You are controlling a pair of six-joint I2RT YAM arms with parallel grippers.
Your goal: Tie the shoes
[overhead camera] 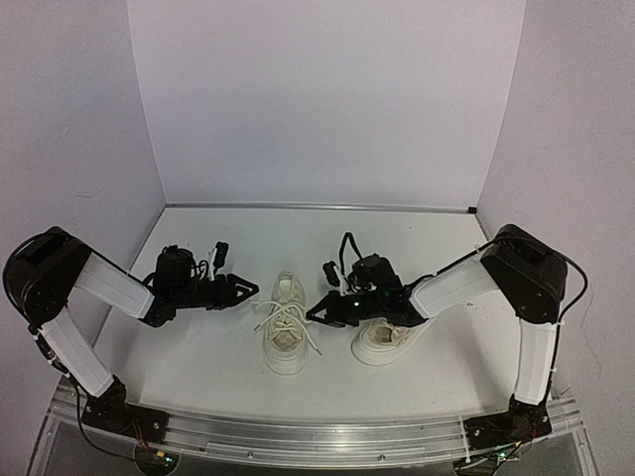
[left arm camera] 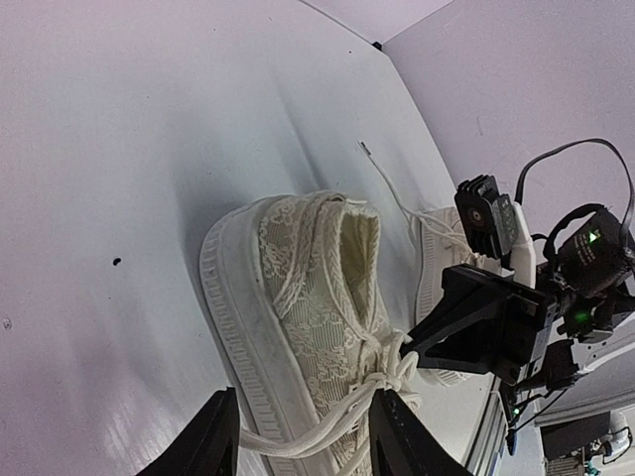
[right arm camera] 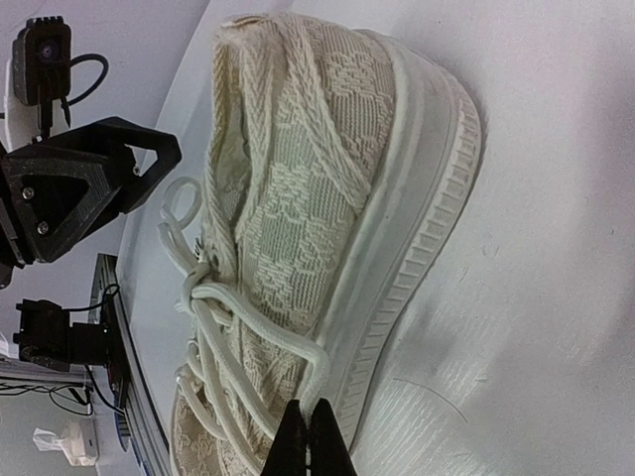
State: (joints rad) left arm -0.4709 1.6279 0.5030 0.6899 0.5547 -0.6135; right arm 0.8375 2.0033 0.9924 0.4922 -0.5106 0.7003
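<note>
Two cream shoes on a white table: centre shoe, second shoe under the right arm. Right claw pinches the centre shoe's lace; left claw gapes at its sole.

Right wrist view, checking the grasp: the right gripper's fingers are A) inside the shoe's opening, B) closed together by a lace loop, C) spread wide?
B: the right gripper shows its fingers pressed together right at a lace loop of the shoe.

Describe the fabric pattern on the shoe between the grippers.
Cream floral lace on the shoe; clearest in right wrist view.
</note>
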